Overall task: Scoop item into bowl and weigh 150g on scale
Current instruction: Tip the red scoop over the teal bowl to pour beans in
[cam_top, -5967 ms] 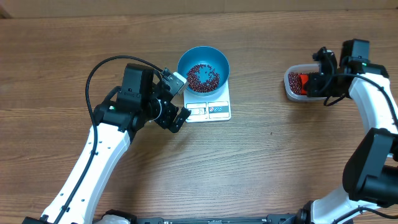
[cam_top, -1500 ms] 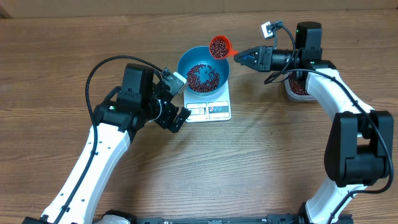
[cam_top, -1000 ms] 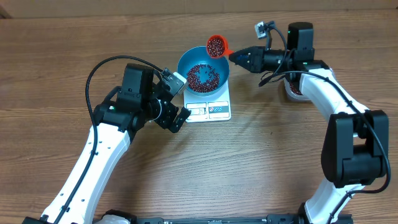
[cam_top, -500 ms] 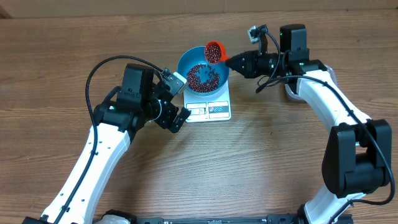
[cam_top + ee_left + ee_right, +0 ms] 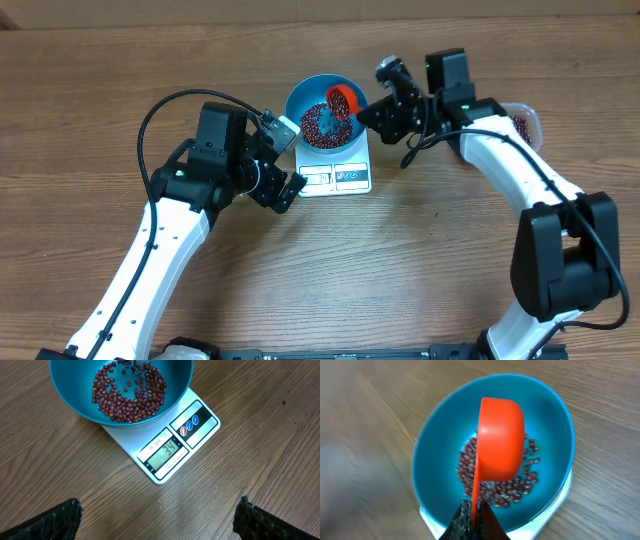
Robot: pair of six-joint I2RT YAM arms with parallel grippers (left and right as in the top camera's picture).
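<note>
Before the scale point(image 5: 172, 442), the left gripper point(image 5: 157, 520) hangs with jaws released and empty; on the scale the bowl point(image 5: 437, 452) holds beans point(image 5: 127, 392) under the tipped orange scoop point(image 5: 501, 440) clenched in the jaws of the right gripper point(image 5: 475, 516): pouring is in hand, and next seemingly calls for reading the display point(image 5: 166, 455).

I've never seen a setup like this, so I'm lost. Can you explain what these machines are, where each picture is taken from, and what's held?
These are two robot arms, left and right, at a wooden table. One picture looks down from above; the other two come from a camera on each wrist. A blue bowl of small red-brown beans sits on a white kitchen scale. The right fingers are shut on the handle of an orange scoop, tipped over the bowl. The left fingers are open near the scale, holding nothing. A clear tub stands by the right arm.
</note>
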